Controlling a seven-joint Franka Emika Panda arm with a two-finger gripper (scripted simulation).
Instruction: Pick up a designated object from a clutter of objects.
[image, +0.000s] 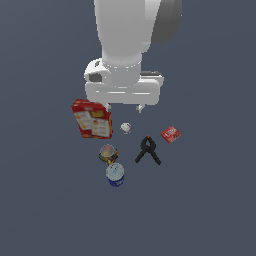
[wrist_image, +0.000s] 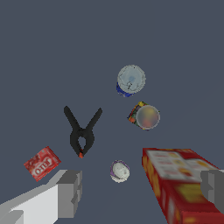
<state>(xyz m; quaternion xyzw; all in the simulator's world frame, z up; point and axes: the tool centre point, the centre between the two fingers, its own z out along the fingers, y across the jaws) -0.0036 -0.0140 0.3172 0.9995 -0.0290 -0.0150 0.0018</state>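
The designated object, a tiny whitish-grey ball (image: 125, 128) (wrist_image: 119, 171), lies on the dark floor amid the clutter of objects, just beside the red cracker box (image: 92, 119) (wrist_image: 179, 183). My gripper (image: 124, 107) (wrist_image: 142, 190) hangs above the ball and is open, with nothing between its fingers. In the wrist view one finger (wrist_image: 70, 192) shows on the ball's packet side and the other finger (wrist_image: 214, 188) shows over the cracker box. The ball sits in the gap between them, nearer the first finger and well below both.
A black spring clamp (image: 148, 150) (wrist_image: 82, 131) lies close to the ball. A small red packet (image: 171, 134) (wrist_image: 42, 163) sits beyond the clamp. A multicoloured can (image: 108, 153) (wrist_image: 145, 116) and a silver-topped blue can (image: 115, 175) (wrist_image: 131, 80) stand upright nearby.
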